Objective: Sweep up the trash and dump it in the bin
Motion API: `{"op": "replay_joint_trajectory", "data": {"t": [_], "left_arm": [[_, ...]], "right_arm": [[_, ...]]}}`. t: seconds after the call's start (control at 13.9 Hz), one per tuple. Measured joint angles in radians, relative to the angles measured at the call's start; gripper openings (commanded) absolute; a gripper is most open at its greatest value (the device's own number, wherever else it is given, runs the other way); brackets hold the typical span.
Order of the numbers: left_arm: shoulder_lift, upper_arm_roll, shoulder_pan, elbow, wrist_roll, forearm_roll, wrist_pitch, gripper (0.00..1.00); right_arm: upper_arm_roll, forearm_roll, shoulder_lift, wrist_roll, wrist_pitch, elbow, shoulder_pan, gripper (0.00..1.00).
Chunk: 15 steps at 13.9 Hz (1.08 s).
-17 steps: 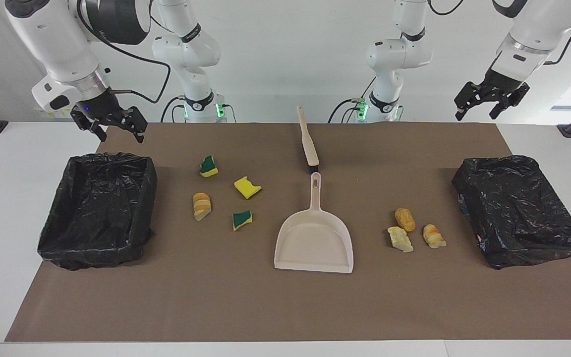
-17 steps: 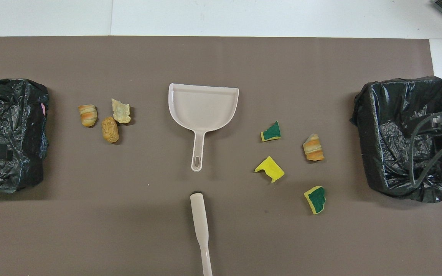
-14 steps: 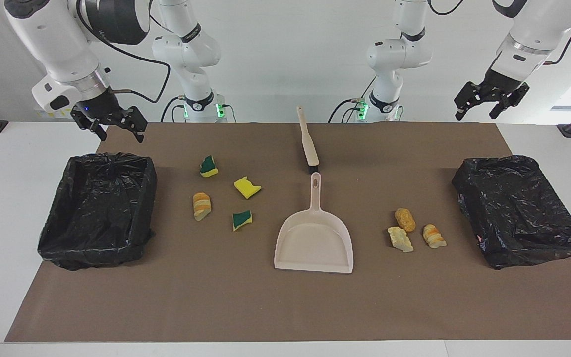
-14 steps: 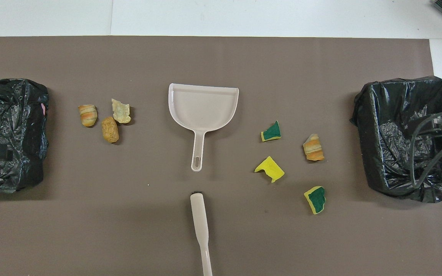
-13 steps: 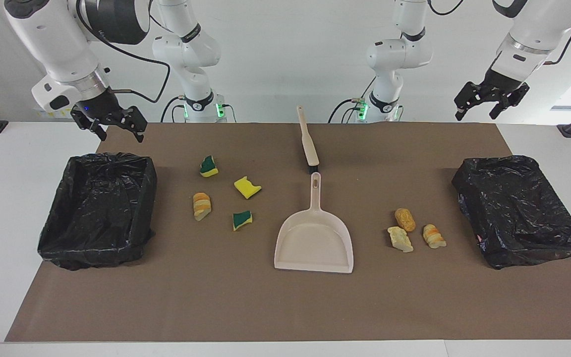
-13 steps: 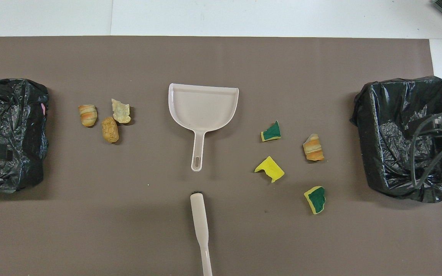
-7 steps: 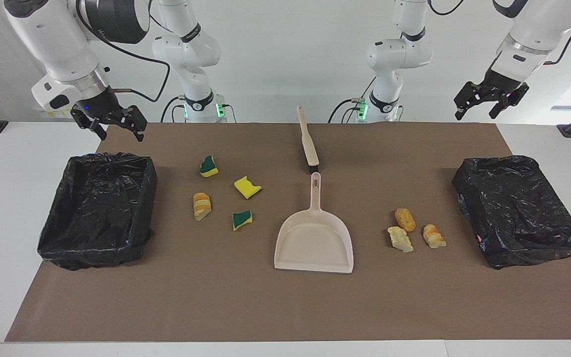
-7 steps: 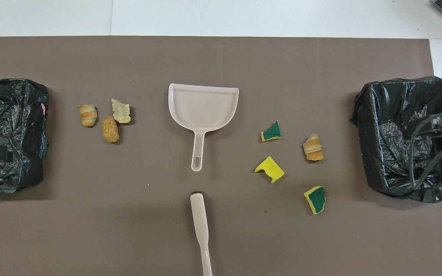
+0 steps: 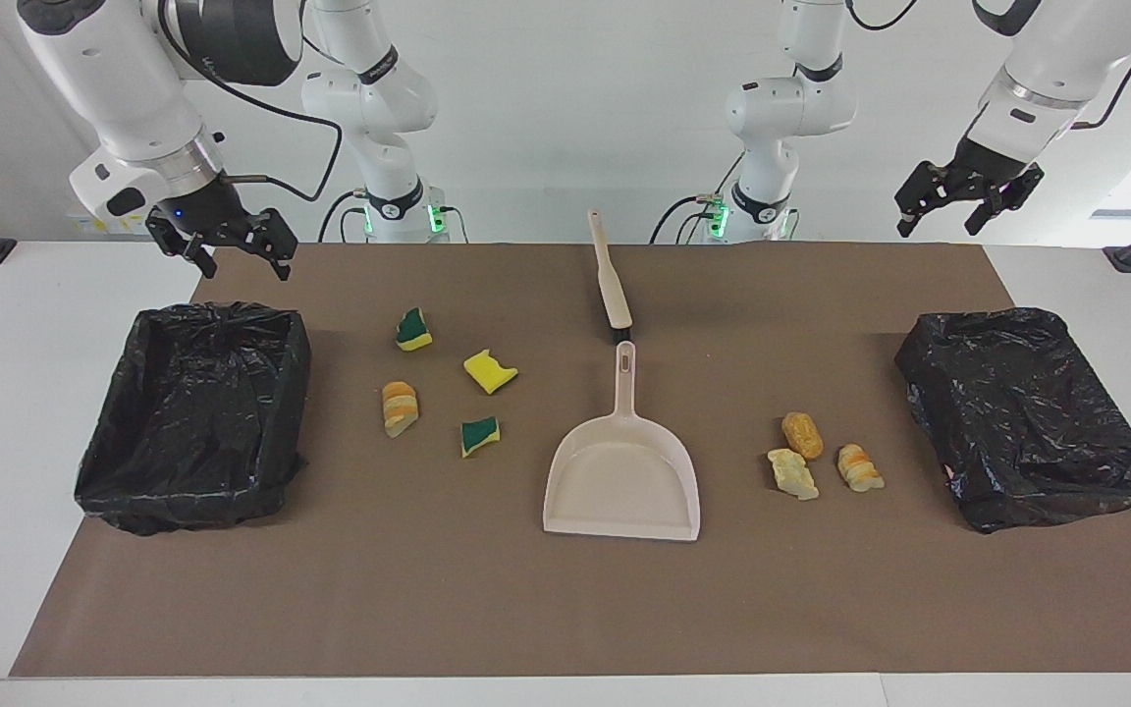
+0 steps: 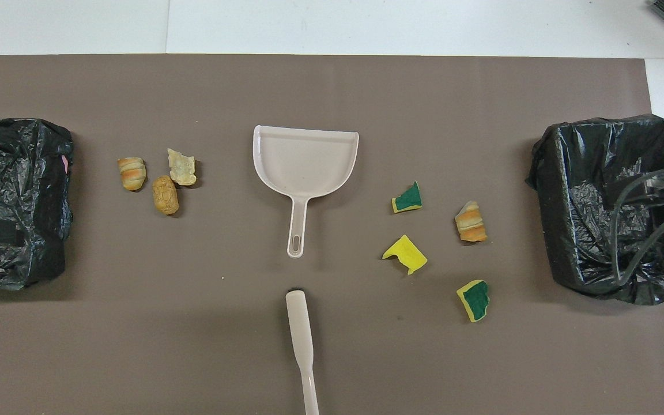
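1. Right gripper (image 9: 237, 250) hangs in the air over the open bin; jaws spread wide, holding nothing. Left gripper (image 9: 953, 201) hangs high at the left arm's end of the desk, jaws likewise wide and empty. Right arm waits; left arm is starting to move.
2. Brush (image 9: 611, 285) lies nearest the robots at the mat's middle, handle toward them, head end almost touching the dustpan handle. Judged stiff and light; the slim handle looks the place to take hold.
3. Dustpan (image 9: 622, 471) lies flat just past the brush, handle toward the robots, mouth facing away. Likely light, rigid plastic; grasp at the handle.
4. Trash, right arm's side: four pieces lie apart: a green-topped sponge piece (image 10: 474, 300) nearest, a yellow sponge piece (image 10: 405, 254), a bread-like lump (image 10: 471, 221), then another green sponge piece (image 10: 407, 198). Judged soft, light, prone to tumble under the brush.
5. Trash, left arm's side: three bread-like lumps (image 10: 162, 178) clustered close together.
6. Two black-bagged bins stand at the mat ends: the open bin (image 9: 197, 412) at the right arm's end, the other bin (image 9: 1027, 417) at the left arm's end, its bag crumpled across the top.
7. Nothing lies between scraps and dustpan; the brush head's closeness to the dustpan handle may hinder a clean pickup.
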Motion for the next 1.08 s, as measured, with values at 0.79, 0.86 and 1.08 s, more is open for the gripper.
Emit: {"op": "replay_joint_trajectory", "data": {"t": [0.79, 0.86, 1.08], "left_arm": [[-0.065, -0.027, -0.457, -0.339, -0.414, -0.118, 0.194, 1.0], [-0.066, -0.028, -0.506, -0.368, -0.465, -0.125, 0.223, 1.0], [-0.064, -0.028, -0.633, -0.484, -0.597, -0.153, 0.345, 1.0]], "right_arm": [[0.0, 0.0, 0.0, 0.0, 0.0, 0.0, 0.0, 1.0], [0.0, 0.0, 0.0, 0.0, 0.0, 0.0, 0.0, 1.0], [0.0, 0.0, 0.0, 0.0, 0.0, 0.0, 0.0, 1.0]]}}
